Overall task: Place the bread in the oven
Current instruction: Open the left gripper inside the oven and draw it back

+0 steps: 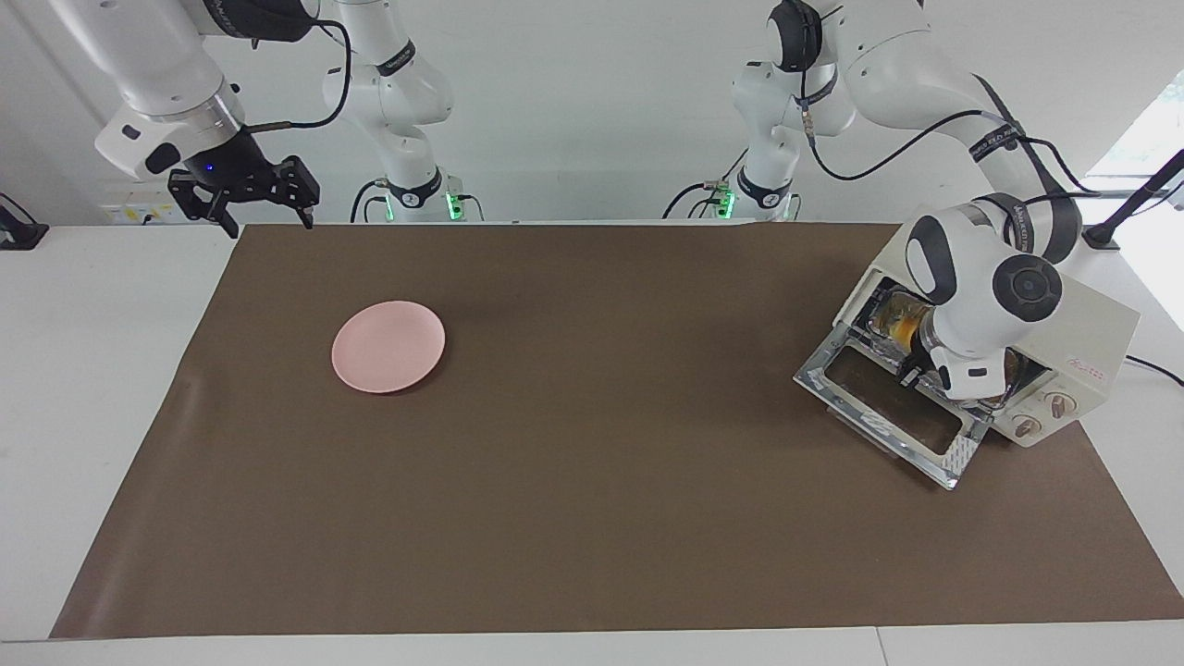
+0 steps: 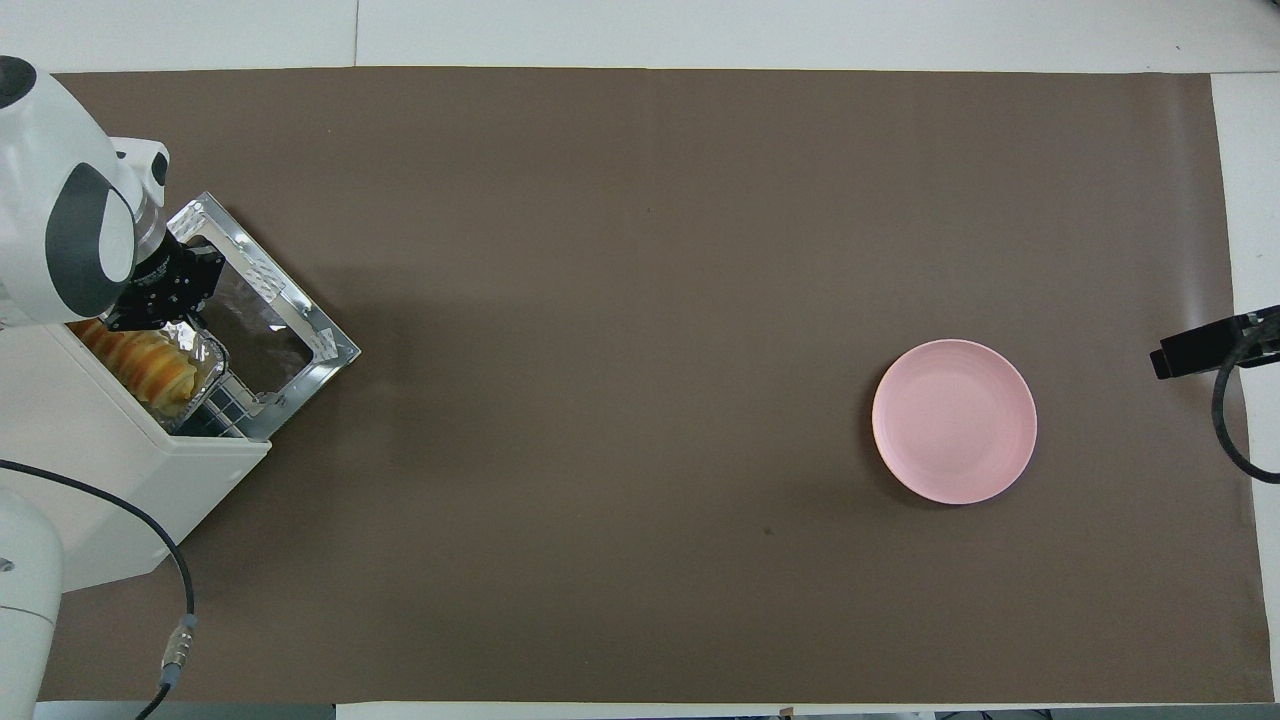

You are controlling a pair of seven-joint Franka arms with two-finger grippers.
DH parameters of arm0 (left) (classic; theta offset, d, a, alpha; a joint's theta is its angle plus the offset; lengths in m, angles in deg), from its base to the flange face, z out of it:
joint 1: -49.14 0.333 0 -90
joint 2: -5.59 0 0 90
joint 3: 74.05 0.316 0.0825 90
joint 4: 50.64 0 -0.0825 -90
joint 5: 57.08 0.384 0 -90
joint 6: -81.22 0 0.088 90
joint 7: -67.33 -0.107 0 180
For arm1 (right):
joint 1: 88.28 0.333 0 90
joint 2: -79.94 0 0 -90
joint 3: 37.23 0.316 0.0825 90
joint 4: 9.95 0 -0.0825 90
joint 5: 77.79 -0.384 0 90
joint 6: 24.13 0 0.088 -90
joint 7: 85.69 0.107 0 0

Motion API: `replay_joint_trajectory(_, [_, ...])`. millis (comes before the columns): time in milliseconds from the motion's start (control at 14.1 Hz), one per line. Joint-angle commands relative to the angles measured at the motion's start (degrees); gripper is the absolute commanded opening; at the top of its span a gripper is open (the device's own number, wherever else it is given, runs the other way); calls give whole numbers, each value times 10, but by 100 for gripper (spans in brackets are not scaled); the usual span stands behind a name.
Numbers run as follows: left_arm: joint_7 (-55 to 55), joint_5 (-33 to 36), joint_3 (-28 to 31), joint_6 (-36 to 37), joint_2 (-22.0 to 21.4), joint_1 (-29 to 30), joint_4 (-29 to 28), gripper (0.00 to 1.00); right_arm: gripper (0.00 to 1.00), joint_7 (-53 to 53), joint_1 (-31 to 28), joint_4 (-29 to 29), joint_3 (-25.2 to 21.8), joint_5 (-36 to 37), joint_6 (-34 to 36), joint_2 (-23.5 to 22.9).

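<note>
Left gripper at open toaster oven, grip unclear; bread on rack. Next: withdraw, shut door. Right gripper waits, fingers apart.

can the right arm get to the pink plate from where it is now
Probably yes. The right gripper hangs open over the table edge at its own end, and the pink plate lies bare on the brown mat with nothing between them. The left gripper is away at the oven mouth.

two glossy white arms with rounded dark grey joint caps and black bands. loose black cables run along them. each base glows green. the right pincer is black, with a small blue light.
</note>
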Motion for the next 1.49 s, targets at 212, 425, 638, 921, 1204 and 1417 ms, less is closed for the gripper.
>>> replay_joint_trajectory(212, [-14, 20, 0, -17, -31, 2, -36, 0, 100, 7, -4, -9, 5, 5, 4, 8])
replay_joint_trajectory(425, [-14, 20, 0, -33, -37, 2, -56, 21, 100, 7, -4, -9, 5, 5, 3, 8])
replay_joint_trajectory(638, [-13, 21, 0, -37, -36, 1, -55, 100, 100, 7, -4, -9, 5, 5, 3, 8])
replay_joint_trajectory(921, [-14, 21, 1, -41, -34, -1, -45, 100, 100, 7, -4, -9, 5, 5, 3, 8])
replay_joint_trajectory(1204, [-17, 21, -1, -44, -28, -10, -1, 100, 100, 7, -4, -9, 5, 5, 3, 8])
replay_joint_trajectory(1417, [-25, 20, -1, -28, -32, -17, 37, 100, 100, 7, -4, -9, 5, 5, 3, 8])
